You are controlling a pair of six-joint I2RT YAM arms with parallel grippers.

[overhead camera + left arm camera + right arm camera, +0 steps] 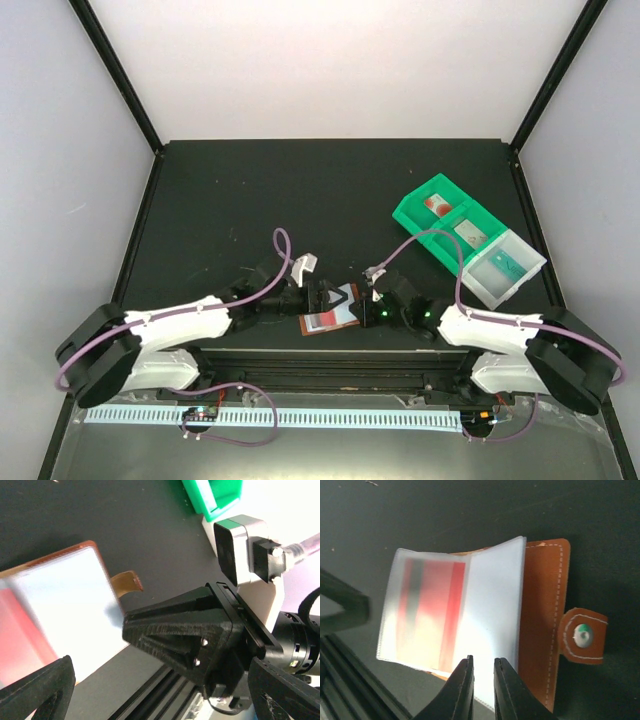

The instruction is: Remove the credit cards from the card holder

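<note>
The brown card holder lies open on the black table between my grippers, its snap tab to one side. Its pale translucent sleeves are spread out, and a reddish credit card shows blurred inside one. My right gripper hovers over the near edge of the sleeves, jaws only slightly apart, with nothing seen between them. My left gripper is wide open and empty beside the holder, facing the right gripper's fingers. A white card with a red blot lies in the green tray.
A green compartmented tray stands at the back right, with a second pale card in it and a clear bin joined to it. The table's metal front rail runs just below the holder.
</note>
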